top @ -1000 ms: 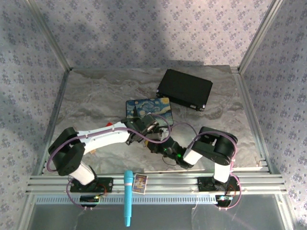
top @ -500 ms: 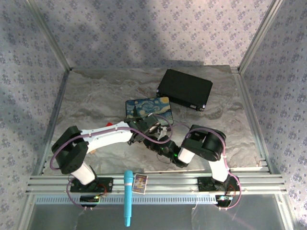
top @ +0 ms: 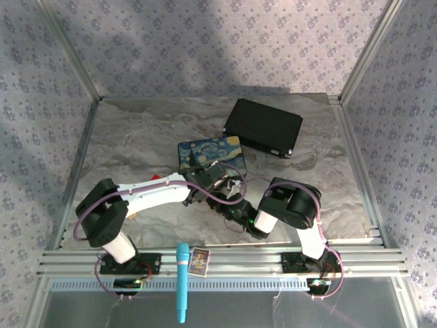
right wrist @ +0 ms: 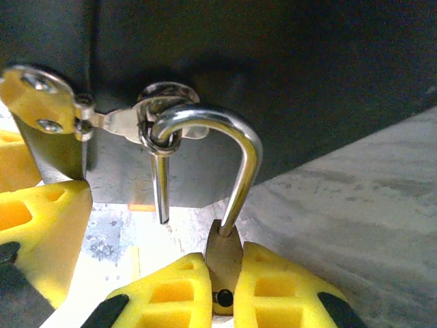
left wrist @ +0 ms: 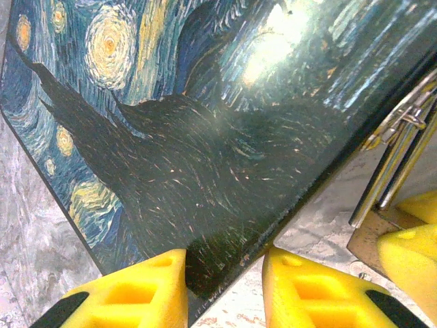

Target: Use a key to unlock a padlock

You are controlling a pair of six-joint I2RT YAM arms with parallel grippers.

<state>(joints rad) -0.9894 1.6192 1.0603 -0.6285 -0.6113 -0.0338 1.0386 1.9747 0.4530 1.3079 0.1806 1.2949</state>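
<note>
Padlock sits mid-table toward the near edge, hung on the near face of the starry box. Right gripper is clenched on its brass body, and the shackle is threaded through the hasp ring. The short shackle leg hangs free of the body, so we judge the lock open and the unhooking not yet done.

Left gripper straddles the box's near corner, pads touching both edges. We read that as a pinch on the box, just beside the right gripper's fingers.

What we'd watch:
- The free leg could snag in the ring if we pull straight back, which would drag the box with it
- The left hold is on a wedge-shaped corner, so a sideways tug could squeeze the box out of the pads
- The right grip is on a thin slab of brass, so the body may pivot between the pads under load from the ring
- The two sets of fingers are nearly touching, so any twist risks finger-to-finger contact

Count, near to far:
- One teal pen and one small card on the near rail
- Two grippers
- One padlock
- One small red object by the left arm
- One starry box
- One black case toward the table's far right corner
</note>
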